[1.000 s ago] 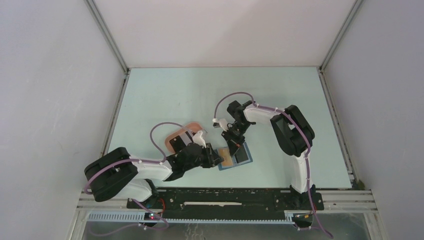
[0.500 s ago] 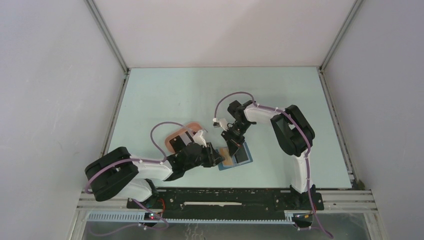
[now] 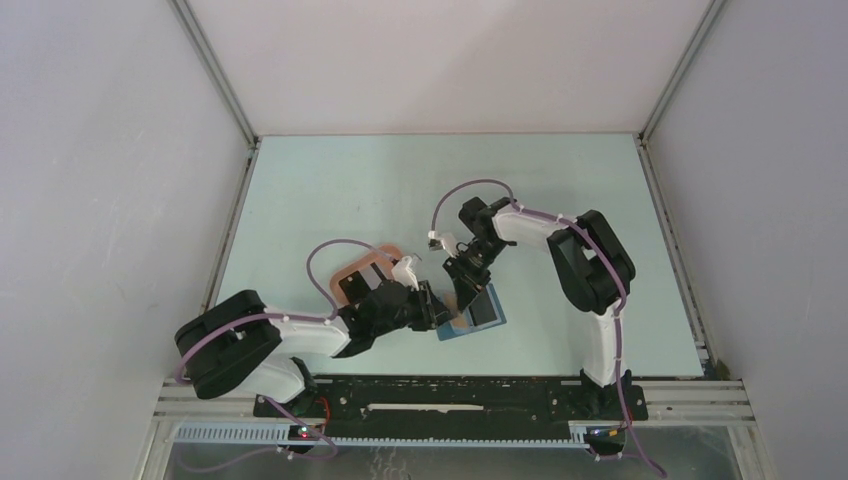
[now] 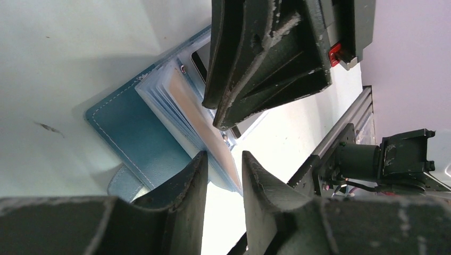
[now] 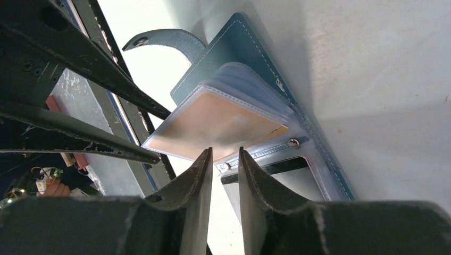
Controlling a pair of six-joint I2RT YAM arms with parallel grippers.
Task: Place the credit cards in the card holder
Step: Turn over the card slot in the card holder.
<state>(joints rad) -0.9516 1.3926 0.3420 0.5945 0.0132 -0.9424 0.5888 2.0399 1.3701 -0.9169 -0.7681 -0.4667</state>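
The blue card holder lies open on the table between both grippers. Its clear sleeves are fanned upward, and a tan-orange credit card sits in the top sleeve. A dark strip shows in the flat pocket beneath. My left gripper is slightly open at the lifted edge of the sleeve stack, at the holder's left side. My right gripper hovers open just above the sleeves, with nothing between its fingers. Seen from above, it stands over the holder's upper edge. Its fingers fill the top of the left wrist view.
A pink oval tray lies behind the left arm and is partly covered by it. The holder's strap tab sticks out on the left arm's side. Grey walls close in the table's left, back and right.
The right gripper's jaws have opened from shut. The left gripper has shifted slightly up and right with the sleeve edge, and less of the tan card's face shows from above.
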